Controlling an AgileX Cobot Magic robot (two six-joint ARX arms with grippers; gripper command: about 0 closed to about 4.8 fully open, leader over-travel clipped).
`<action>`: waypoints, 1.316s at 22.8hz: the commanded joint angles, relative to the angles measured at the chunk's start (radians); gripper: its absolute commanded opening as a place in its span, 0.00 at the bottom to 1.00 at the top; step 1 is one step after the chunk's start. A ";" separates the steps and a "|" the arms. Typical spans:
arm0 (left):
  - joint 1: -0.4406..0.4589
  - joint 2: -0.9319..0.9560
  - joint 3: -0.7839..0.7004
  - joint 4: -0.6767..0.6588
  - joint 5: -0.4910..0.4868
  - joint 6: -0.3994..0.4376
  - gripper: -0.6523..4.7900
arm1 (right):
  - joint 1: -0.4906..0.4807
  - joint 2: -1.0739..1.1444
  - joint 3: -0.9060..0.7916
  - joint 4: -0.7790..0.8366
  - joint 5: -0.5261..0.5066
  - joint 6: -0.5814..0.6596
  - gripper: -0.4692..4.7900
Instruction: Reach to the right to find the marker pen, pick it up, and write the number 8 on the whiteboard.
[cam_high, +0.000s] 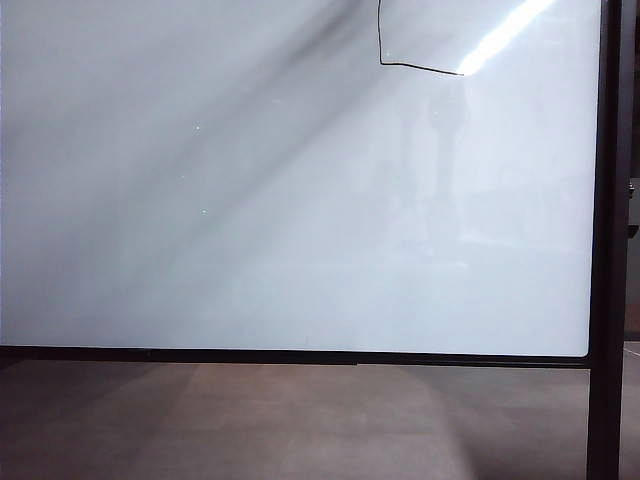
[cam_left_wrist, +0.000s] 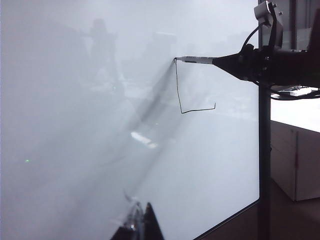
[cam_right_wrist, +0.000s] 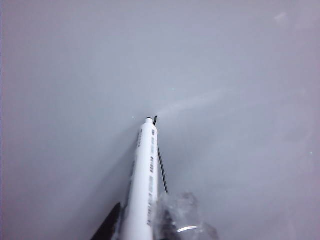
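Note:
The whiteboard (cam_high: 250, 200) fills every view. In the right wrist view my right gripper (cam_right_wrist: 142, 222) is shut on the white marker pen (cam_right_wrist: 145, 180), whose black tip touches the whiteboard (cam_right_wrist: 225, 75). The left wrist view shows that right gripper (cam_left_wrist: 235, 64) holding the marker pen (cam_left_wrist: 197, 59) level, tip at the top of a drawn line. Of the number 8 (cam_left_wrist: 180, 95) only an L-shaped black stroke shows: down, then across. The same stroke of the number 8 (cam_high: 381, 45) reaches the exterior view's top edge. My left gripper (cam_left_wrist: 141, 222) hangs close to the whiteboard (cam_left_wrist: 75, 125), fingertips together, holding nothing.
A black upright post (cam_high: 605, 250) stands at the board's right side, and the black frame (cam_high: 300, 355) runs along the bottom. Brown floor (cam_high: 300, 420) lies below. Beyond the post (cam_left_wrist: 264, 150) stands a white cabinet (cam_left_wrist: 295, 155).

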 joint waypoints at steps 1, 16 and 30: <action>0.001 0.001 0.003 0.012 0.000 0.000 0.11 | -0.011 -0.006 0.013 0.008 0.024 -0.016 0.08; 0.006 0.003 0.003 0.012 0.002 0.000 0.11 | -0.130 -0.056 0.012 -0.093 0.040 -0.029 0.08; 0.006 0.003 0.003 0.012 0.002 0.000 0.11 | -0.171 -0.069 -0.064 -0.108 0.035 -0.029 0.08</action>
